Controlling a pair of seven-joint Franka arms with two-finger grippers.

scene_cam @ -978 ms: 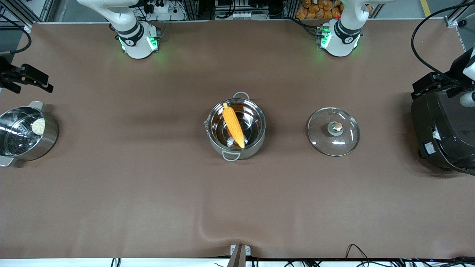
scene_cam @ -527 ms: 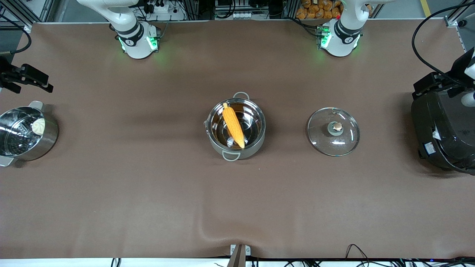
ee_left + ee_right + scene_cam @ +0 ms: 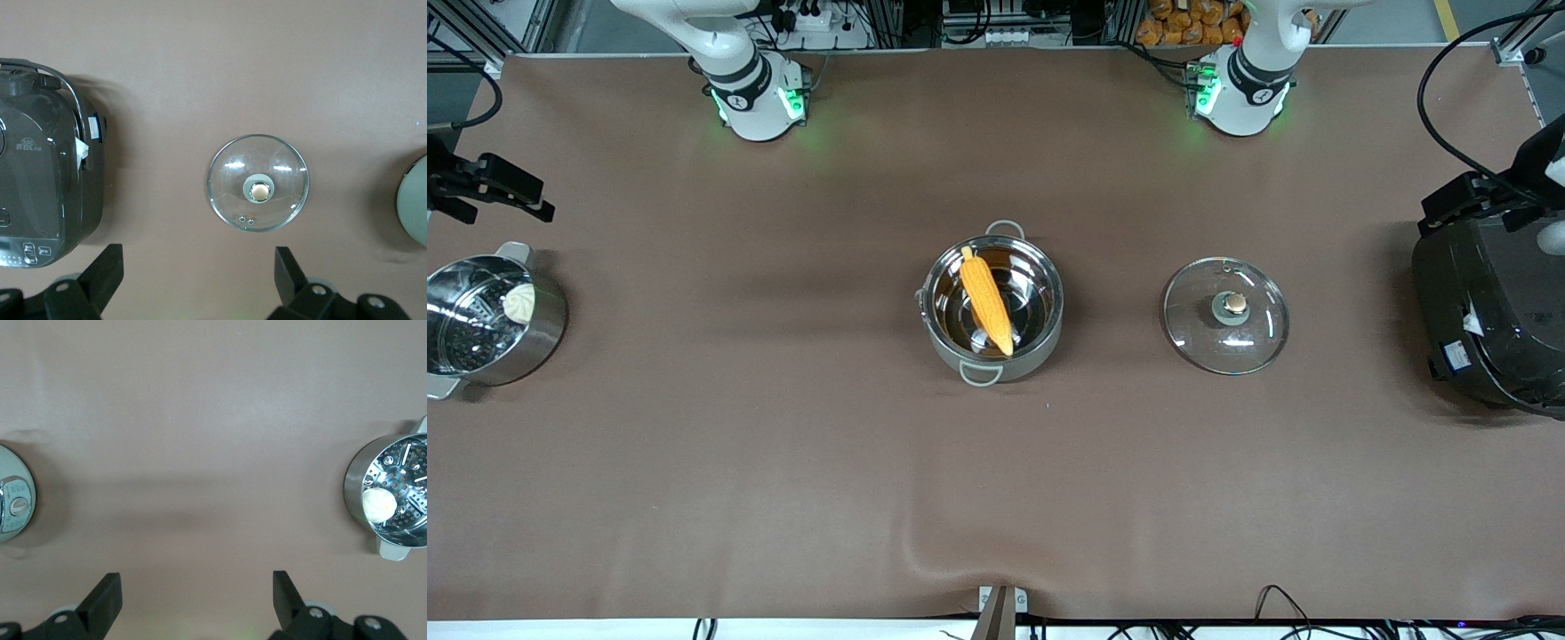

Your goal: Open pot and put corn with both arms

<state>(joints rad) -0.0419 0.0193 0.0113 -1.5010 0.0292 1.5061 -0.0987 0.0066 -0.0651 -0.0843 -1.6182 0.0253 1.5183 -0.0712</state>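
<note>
Corn [image 3: 987, 302] lies in open pot [image 3: 993, 356], frame centre; glass lid [image 3: 1224, 315] beside it. Left gripper [image 3: 193, 280], right gripper [image 3: 192, 600] both released, empty.

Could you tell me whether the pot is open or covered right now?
Open: the pot shows the corn inside, and its glass lid lies beside it.

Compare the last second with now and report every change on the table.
Only the left gripper, open and empty over the black rice cooker, has drifted slightly to the right in the front view. The open right gripper waits near the steel steamer pot. The yellow corn cob stays in the shiny steel pot, the clear glass lid beside it.
</note>
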